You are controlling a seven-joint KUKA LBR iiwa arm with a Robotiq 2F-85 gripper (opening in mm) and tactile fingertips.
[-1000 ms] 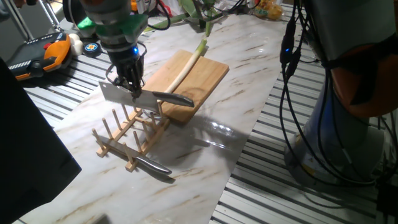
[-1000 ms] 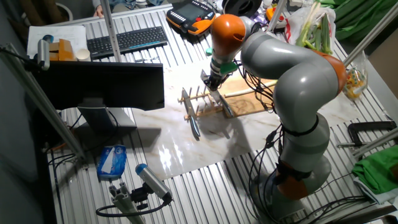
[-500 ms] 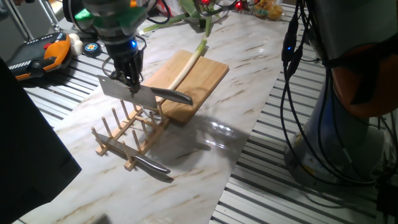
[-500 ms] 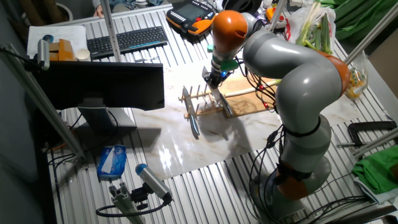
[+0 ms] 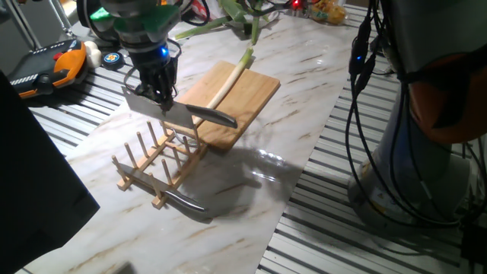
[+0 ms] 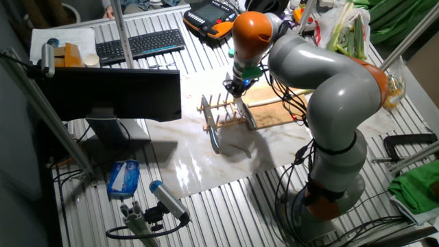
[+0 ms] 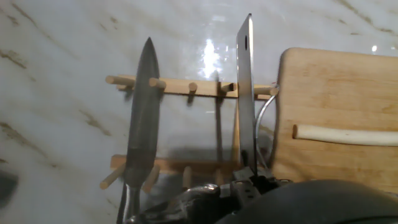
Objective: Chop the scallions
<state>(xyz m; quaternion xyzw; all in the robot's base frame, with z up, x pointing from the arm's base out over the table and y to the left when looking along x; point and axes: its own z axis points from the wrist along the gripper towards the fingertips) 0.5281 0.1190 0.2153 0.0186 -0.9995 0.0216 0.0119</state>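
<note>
Scallions [image 5: 225,85] lay uncut at the time of inspection: one long stalk rested on the wooden cutting board [image 5: 247,99], its white end near the board's edge beside the rack and its green top running off the far edge toward 12 o'clock in one fixed view. In the hand view the white end [image 7: 345,135] appeared as a whole, unbroken length lying across the board [image 7: 336,93] at 3 o'clock. No cut pieces were seen on the board in any view.

The gripper [image 5: 157,94] was clenched on the spine of a cleaver [image 5: 163,113]. The broad blade hung above the wooden peg rack [image 5: 156,167], clear of the pegs as far as could be judged, with its handle [image 5: 213,118] pointing toward the board at 3 o'clock. The hand view showed the cleaver edge-on [image 7: 245,93], positioned just off the board's left edge rather than over the stalk. The other fixed view confirmed the gripper [image 6: 236,88] between rack [image 6: 219,113] and board, though it was too small there to check the grip.

A second knife [image 5: 183,202] lay in the rack at its 6 o'clock end, untouched.

Assessment: the tool had been taken up, and that was the only step completed. Carrying the cleaver over the board, lining the blade across the stalk, and every cut were outstanding. Chopping had not begun.
</note>
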